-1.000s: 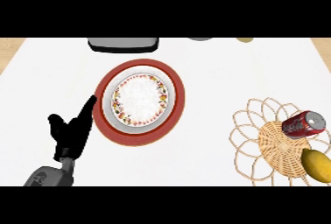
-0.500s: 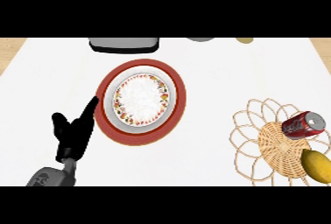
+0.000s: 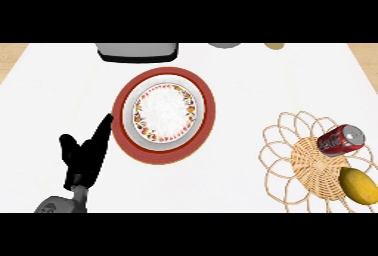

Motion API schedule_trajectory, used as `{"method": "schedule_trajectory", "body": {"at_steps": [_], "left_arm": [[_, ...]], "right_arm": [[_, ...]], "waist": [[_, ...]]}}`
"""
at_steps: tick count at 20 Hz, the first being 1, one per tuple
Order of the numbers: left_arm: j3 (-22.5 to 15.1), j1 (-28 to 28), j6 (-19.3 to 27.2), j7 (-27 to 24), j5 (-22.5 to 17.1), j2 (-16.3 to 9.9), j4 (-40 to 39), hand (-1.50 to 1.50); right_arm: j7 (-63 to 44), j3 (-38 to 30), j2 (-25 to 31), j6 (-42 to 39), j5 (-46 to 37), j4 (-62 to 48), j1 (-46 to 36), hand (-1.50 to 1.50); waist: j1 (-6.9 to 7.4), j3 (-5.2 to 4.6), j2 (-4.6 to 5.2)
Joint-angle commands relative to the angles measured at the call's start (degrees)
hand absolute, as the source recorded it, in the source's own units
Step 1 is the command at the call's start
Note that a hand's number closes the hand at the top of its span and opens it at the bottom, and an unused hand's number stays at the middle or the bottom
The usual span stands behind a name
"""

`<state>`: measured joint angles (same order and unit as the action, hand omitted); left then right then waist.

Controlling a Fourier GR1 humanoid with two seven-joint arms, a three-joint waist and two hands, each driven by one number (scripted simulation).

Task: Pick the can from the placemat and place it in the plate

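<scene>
Head view. The can (image 3: 341, 140), red with a silver end, stood upright on the woven wicker placemat (image 3: 314, 165) at the right of the white counter (image 3: 244, 75). Its silver end pointed up. A yellow lemon-like fruit (image 3: 358, 185) sat on the same placemat, just below the can and near the mat's lower right edge.

The left hand (image 3: 83, 157) showed at the lower left, its grey forearm coming in from the lower edge. Its fingers (image 3: 102, 131) were straight and extended upward, thumb spread to the left; it held nothing. The fingertips reached the left edge of the red mat under the plate; whether they touched it could not be told. The can stood well apart from this hand, on the far side of the plate. The right hand did not show.

The plate was white with a patterned border ring, set on a wider red round mat (image 3: 204, 117), left of centre. Nothing lay on it.

Counter surface: plain white. At the top edge, a dark grey object (image 3: 138, 51) above the plate, cut off by the view; to its right two small partly visible items, one grey (image 3: 224, 45) and one tan (image 3: 275, 45). Strips of wood-coloured surface (image 3: 11, 55) showed at the upper corners beyond the counter.
</scene>
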<state>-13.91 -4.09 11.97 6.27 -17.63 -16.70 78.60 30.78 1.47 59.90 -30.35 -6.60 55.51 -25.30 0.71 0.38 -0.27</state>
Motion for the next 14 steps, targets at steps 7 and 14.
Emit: {"method": "schedule_trajectory", "body": {"at_steps": [7,14], "left_arm": [[0.75,2.44,-0.59,2.40,-0.08,2.32,-0.11,0.00],[0.09,4.23,-1.35,1.59,2.57,3.95,1.01,0.00]], "right_arm": [[-13.20,3.35,-6.96,2.00,-5.30,11.65,1.17,-1.50],[-10.27,2.32,-8.79,-0.34,-8.66,10.90,5.28,-1.50]], "waist": [[-1.09,-0.46,0.09],[-0.73,-0.40,0.25]]}}
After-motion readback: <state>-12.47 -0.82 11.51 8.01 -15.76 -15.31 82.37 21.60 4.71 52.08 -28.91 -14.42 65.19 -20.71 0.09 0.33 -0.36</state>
